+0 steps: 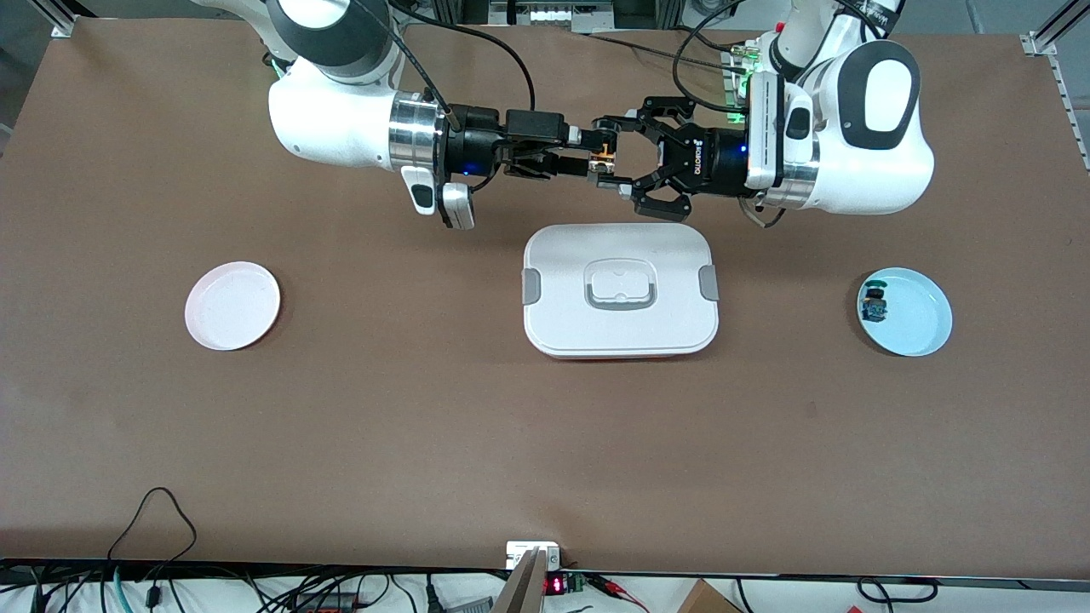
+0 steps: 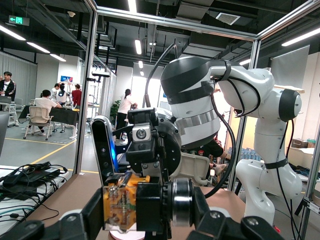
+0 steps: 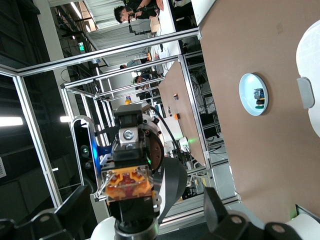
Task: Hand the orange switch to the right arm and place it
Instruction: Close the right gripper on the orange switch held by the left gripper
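The orange switch (image 1: 604,155) hangs in the air over the brown table, between the white box and the robots' bases. My left gripper (image 1: 610,157), the claw-like one, is shut on it end to end. In the left wrist view one pad presses the orange block (image 2: 120,200) and the other the silver ring (image 2: 182,202). My right gripper (image 1: 586,151) faces it head-on and is open. In the right wrist view its fingers (image 3: 217,210) stand wide on either side of the switch (image 3: 127,182) without touching it.
A white lidded box (image 1: 620,289) lies on the mid-table under the two hands. A pink plate (image 1: 232,305) sits toward the right arm's end. A pale blue plate (image 1: 918,317) at the left arm's end holds a small blue part (image 1: 874,304).
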Motion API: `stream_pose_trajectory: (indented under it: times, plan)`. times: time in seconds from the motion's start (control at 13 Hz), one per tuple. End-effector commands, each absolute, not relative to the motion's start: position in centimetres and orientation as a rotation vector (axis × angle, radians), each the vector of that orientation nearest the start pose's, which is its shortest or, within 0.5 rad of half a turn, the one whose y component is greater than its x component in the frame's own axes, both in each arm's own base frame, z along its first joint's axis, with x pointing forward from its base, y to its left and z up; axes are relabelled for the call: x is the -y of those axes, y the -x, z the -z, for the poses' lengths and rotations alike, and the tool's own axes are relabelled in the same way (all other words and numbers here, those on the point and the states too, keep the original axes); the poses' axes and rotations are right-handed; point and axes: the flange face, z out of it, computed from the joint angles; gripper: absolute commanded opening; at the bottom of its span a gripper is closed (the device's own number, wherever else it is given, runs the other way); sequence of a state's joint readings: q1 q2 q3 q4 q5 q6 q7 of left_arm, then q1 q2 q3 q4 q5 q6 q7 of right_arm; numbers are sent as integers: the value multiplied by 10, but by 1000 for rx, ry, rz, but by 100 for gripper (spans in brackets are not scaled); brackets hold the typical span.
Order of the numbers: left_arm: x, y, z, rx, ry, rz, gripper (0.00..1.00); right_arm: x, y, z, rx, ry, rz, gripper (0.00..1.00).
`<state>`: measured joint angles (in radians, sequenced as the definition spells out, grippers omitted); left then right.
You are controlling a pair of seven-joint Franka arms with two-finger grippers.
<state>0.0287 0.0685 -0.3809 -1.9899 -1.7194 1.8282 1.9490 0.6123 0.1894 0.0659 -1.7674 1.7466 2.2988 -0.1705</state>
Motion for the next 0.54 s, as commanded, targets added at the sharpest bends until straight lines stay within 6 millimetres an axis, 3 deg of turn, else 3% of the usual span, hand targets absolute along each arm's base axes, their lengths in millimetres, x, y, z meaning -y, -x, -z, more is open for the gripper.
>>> stream_pose_trajectory:
  times: [0.0,0.46]
  plan:
    - [268,-518,-505,1136,-1190,-1116,0,-427,-500,-521,-221,1655,-82,100]
    - [269,-518,-504,1146,-1184,-1124,0,-431,-501,-521,-220,1609,-51,100]
